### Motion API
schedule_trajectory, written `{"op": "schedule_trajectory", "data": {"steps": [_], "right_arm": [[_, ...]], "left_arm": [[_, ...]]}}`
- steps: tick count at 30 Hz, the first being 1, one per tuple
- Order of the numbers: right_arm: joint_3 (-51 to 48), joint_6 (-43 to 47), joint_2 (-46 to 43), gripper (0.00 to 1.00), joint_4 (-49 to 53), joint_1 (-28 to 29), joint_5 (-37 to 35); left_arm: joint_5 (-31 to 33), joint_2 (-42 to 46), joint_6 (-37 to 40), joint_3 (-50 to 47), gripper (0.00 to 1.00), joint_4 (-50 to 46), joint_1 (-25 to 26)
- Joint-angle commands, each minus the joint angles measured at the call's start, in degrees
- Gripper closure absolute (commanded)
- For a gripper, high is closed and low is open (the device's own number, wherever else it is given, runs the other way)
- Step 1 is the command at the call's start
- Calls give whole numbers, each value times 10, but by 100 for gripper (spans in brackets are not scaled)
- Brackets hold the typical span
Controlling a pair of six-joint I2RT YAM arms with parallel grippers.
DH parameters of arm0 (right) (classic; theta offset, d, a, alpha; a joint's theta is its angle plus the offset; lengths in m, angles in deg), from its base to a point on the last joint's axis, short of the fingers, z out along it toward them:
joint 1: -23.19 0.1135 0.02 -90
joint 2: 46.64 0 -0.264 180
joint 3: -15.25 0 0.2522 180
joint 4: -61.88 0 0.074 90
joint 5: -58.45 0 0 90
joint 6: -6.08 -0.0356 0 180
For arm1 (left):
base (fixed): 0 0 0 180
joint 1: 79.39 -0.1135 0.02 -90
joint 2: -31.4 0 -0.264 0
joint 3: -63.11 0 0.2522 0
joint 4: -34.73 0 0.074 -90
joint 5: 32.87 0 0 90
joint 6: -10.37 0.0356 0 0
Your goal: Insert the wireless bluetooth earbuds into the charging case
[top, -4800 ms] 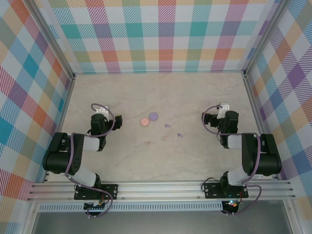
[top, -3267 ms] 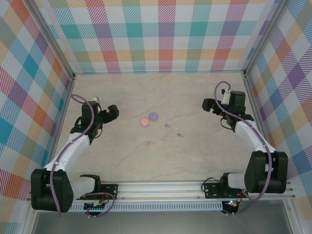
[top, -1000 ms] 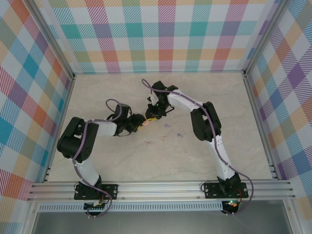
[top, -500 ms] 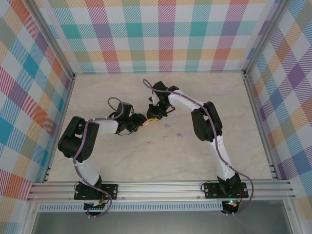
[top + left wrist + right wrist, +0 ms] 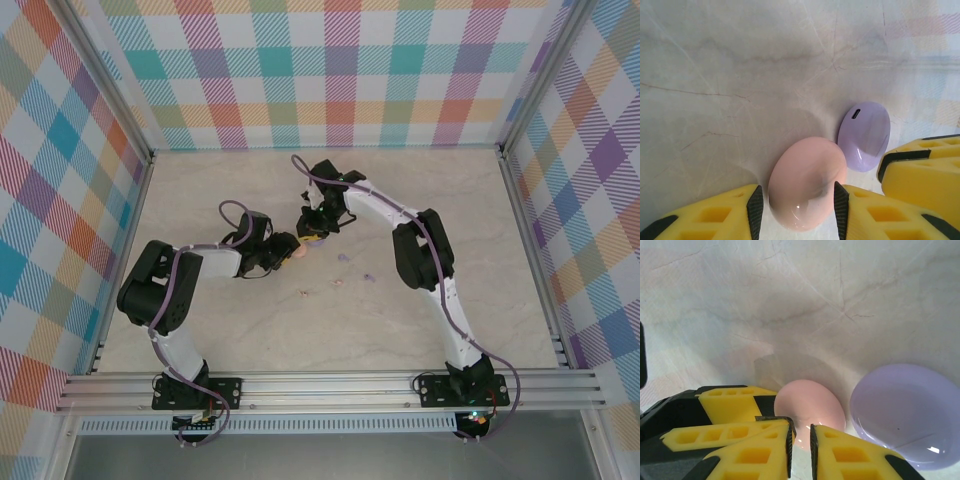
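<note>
Two arms now meet over the middle of the bench [image 5: 250, 190]; a few seconds back, the top view has both folded at their own sides. That is the big change, and here is how it stands.

The left claw [image 5: 797, 200] comes in from 9 o'clock and straddles the pink charging case [image 5: 807, 182]. Its black pads only bracket both flanks, so I call that not yet clamped on the case. The right claw [image 5: 800, 437] reaches in from 12 o'clock with its fingers together, barely a slit between the tips. Those tips sit right at the near rim of the same pink case, though I cannot tell whether they touch it. The lilac charging case [image 5: 864, 136] lies closed just beside the pink one, at 1 o'clock from it in the left wrist view.

Over the last half second the right wrist nudges a shade toward 12 o'clock, and little else shifts.

What it means: one claw stands part open around the case while the other looks set to work at the lid, so by my read the step in hand is opening, not loading. All four buds wait loose on the bench, well apart from both claws. The lilac earbuds [image 5: 343, 258] lie toward 4 o'clock from the cases, the pink earbuds [image 5: 303, 293] toward 6 o'clock. None sits in a case yet, and both lids look shut, so the task has barely begun.
</note>
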Motion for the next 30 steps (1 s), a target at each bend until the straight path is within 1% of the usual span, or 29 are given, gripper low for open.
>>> {"op": "schedule_trajectory", "data": {"steps": [1, 6, 14, 21, 24, 30], "right_arm": [[15, -4, 22, 78, 26, 6, 3], [17, -8, 26, 78, 36, 6, -22], [17, -23, 16, 78, 55, 6, -106], [16, -32, -1, 77, 68, 6, -155], [10, -21, -13, 77, 55, 6, -130], [3, -8, -22, 76, 23, 7, -45]], "left_arm": [[12, -1, -12, -21, 56, 4, -3], [17, 10, -15, -30, 56, 4, -3], [37, 39, 8, -32, 56, -36, -3], [36, 45, 11, -31, 56, -39, -3], [34, 48, 11, -31, 56, -38, -3], [33, 50, 7, -37, 55, -16, -3]]}}
